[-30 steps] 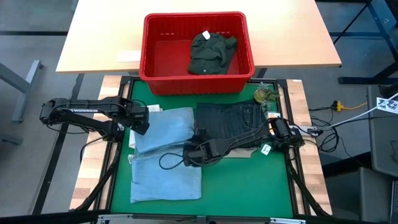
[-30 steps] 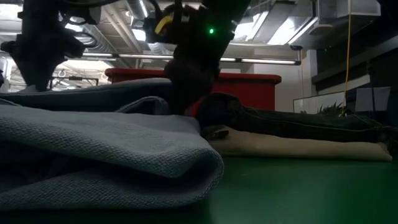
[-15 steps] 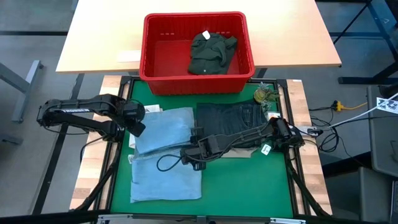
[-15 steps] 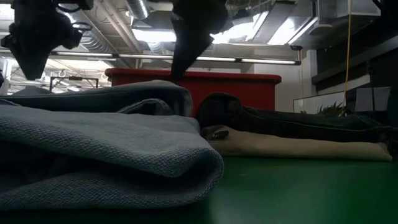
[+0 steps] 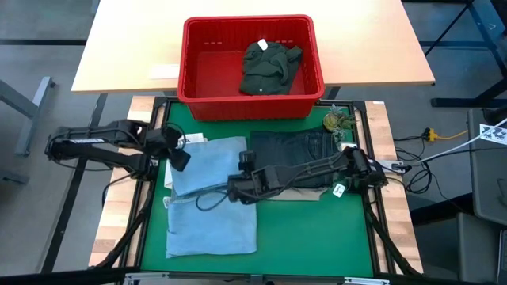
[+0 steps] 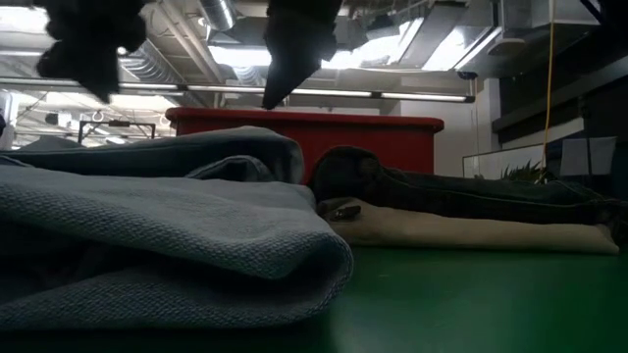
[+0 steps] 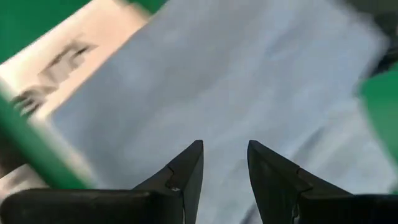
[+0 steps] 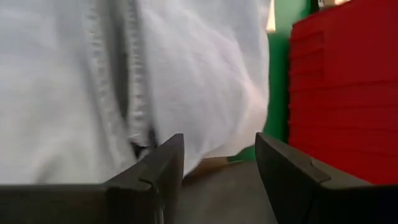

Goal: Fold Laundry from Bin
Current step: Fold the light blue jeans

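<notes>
Laundry spread over the green table mat [image 5: 317, 229], partly sorted. Light blue jeans [image 5: 210, 194] folded on the mat's left half, one layer lapped over another, seen from the low view as a thick rounded fold [image 6: 177, 245] in the foreground. Dark navy jeans [image 5: 293, 154] folded just to the right, lying on top of beige trousers [image 6: 471, 231], whose pale edge shows under them at table height. Dark olive-green piece [image 5: 269, 65] crumpled inside the red bin [image 5: 194, 75], which stands on the wooden table beyond the mat, against its far edge.

Left gripper [image 5: 177, 149] raised above the upper left corner of the light blue jeans, fingers [image 7: 186, 171] parted with a narrow gap, nothing between them, mostly blue denim below. Right gripper [image 5: 238, 188] stretched across from the right side, hovering over the inner edge of the light blue jeans beside the navy pair, fingers [image 8: 165, 165] spread wide and empty, pale denim with a stitched seam ahead and the red bin wall off to one side. Both dark fingertips hanging clear above the cloth in the low view. Small olive-coloured clump [image 5: 338, 121] near the mat's far right corner, too small to identify.
</notes>
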`<state>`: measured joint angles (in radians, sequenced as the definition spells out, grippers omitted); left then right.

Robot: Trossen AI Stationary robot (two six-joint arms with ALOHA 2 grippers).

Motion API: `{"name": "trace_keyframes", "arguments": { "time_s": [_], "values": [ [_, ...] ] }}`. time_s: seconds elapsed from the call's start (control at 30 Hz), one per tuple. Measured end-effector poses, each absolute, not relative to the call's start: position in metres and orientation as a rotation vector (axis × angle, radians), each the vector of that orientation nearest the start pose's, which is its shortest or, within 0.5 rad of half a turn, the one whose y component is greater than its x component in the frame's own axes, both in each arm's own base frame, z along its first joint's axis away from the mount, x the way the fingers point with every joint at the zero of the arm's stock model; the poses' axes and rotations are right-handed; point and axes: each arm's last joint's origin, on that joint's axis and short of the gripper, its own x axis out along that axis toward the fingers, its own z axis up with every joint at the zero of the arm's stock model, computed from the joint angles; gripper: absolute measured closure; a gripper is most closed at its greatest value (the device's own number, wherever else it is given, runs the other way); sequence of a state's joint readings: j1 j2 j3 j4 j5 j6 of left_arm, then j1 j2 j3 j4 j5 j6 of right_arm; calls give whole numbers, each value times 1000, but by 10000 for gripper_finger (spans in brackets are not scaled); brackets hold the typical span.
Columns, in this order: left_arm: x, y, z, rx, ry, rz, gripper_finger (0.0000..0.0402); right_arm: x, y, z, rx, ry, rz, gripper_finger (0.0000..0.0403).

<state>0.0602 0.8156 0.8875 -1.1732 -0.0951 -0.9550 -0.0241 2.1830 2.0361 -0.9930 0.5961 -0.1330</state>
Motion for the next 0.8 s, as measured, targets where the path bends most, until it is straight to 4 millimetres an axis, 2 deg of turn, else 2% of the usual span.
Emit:
{"name": "trace_keyframes", "arguments": {
  "time_s": [0.17, 0.27, 0.4, 0.57, 0.8],
  "values": [
    [141, 1, 289, -782, 871, 578, 283, 458, -56, 260, -397, 1165, -521, 205],
    [148, -5, 284, -746, 904, 572, 283, 457, -70, 257, -306, 1164, -489, 205],
    [159, -17, 275, -694, 981, 548, 283, 458, -81, 241, -187, 1164, -383, 205],
    [177, -35, 257, -601, 1113, 534, 283, 457, -80, 222, -123, 1176, -363, 205],
    [195, -57, 221, -429, 1319, 576, 283, 453, -65, 180, -100, 1181, -286, 205]
  ]
}}
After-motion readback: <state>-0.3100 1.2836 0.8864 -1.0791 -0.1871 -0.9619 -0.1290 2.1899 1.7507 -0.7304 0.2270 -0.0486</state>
